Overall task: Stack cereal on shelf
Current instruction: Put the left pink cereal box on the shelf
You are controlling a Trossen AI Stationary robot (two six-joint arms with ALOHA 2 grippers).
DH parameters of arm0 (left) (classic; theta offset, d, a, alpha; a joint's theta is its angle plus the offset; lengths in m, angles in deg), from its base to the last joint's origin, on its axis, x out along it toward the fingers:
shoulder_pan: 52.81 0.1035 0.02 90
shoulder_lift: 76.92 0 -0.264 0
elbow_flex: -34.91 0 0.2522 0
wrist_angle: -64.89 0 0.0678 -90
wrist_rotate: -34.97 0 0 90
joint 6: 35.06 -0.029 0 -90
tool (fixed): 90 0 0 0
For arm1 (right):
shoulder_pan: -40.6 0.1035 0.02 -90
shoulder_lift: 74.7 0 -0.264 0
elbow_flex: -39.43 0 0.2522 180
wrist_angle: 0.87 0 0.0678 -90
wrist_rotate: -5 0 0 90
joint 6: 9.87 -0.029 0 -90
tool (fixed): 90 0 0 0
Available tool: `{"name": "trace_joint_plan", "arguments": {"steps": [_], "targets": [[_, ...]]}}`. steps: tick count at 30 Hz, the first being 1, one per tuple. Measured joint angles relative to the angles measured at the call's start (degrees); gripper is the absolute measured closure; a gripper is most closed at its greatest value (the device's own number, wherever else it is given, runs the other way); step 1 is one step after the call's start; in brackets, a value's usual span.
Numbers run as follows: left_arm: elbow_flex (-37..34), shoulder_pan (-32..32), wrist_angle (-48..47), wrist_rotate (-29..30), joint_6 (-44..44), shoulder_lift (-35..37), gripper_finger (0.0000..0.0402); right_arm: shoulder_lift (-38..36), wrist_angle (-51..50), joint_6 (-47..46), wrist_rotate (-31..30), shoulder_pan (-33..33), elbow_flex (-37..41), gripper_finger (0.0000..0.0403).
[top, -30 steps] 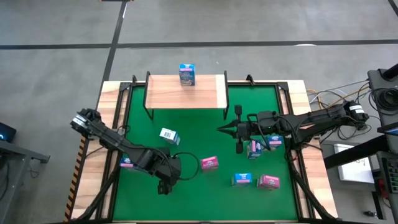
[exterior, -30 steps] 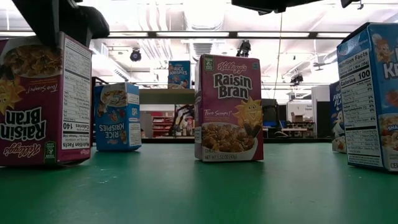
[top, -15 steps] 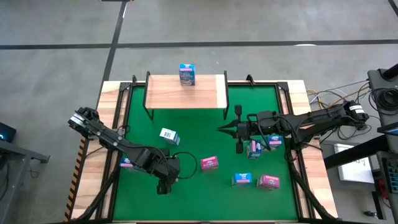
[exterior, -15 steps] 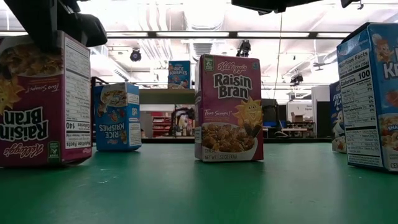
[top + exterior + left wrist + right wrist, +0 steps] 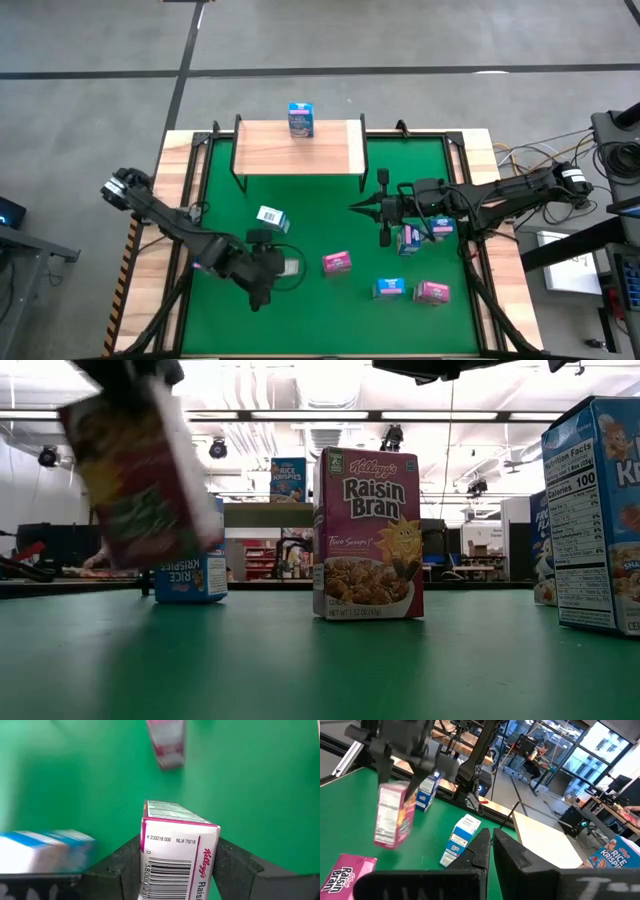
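A pink cereal box [image 5: 177,852] hangs over the green mat's near left part, with my left gripper [image 5: 276,269] shut on it. The low view shows this box [image 5: 140,470] tilted and clear of the mat. One blue cereal box [image 5: 301,119] stands on the wooden shelf [image 5: 298,150] at the far edge. On the mat stand another pink box [image 5: 337,262] and a blue one [image 5: 271,218]. My right gripper [image 5: 358,207] hovers shut right of the shelf, holding nothing. My left gripper pinches the pink box between its two fingers [image 5: 122,867], one on each of two opposite sides, at the end that bears the barcode [image 5: 152,862]. It comes slanting down from above. The box hangs below the fingers, tilted and lifted clear of the mat.
Several more boxes stand or lie at the mat's right, among them a blue one [image 5: 388,289], a pink one [image 5: 432,292] and one under the right arm [image 5: 410,238]. A blue-white box [image 5: 45,850] lies close beside the left gripper. The shelf's black legs [image 5: 238,170] stand on the mat.
My left gripper has risen and tipped, taking the pink box with it. The box stood on its end on the mat and now hangs tilted, clear of the mat. The right arm has kept still.
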Motion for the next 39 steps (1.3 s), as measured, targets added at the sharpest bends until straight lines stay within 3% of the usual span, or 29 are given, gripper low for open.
{"name": "trace_joint_plan", "arguments": {"steps": [5,9,17,22,25,28,32,39], "targets": [[0.0,-3.82,4.07,18.6,-4.75,5.15,0.0225,0.0,-0.01,0.06,0.0,0.0,0.0,0.039],[-1.28,-5.26,17.21,26.57,-20.41,8.26,0.0226,0.0,0.06,0.11,0.04,0.0,0.0,0.039],[-14.61,-4.12,57.37,22.99,-59.03,13.39,0.0226,0.0,1.14,0.02,3.43,0.02,0.0,0.039],[-25.95,-3.44,83.54,17.64,-70.29,16.88,0.0226,0.0,2.91,-0.34,3.71,0.02,0.29,0.039],[-31.47,-3.29,94.47,16.3,-73.43,18.02,0.0226,0.54,7.98,-0.3,8.94,-0.02,1.17,0.039],[-34.85,-3.27,100.53,16.03,-75.05,19.0,0.0226,2.1,13.57,-1.92,13.02,0.09,1.68,0.039],[-36.76,-3.28,100.99,14.31,-74.29,20.17,0.0226,4.86,17.09,-3.64,13.73,0.0,1.15,0.0379],[-38.03,-3.29,101.0,14.25,-73.65,20.35,0.0226,8.81,14.3,-6.01,14.19,0.03,-4.64,0.0283]]}}
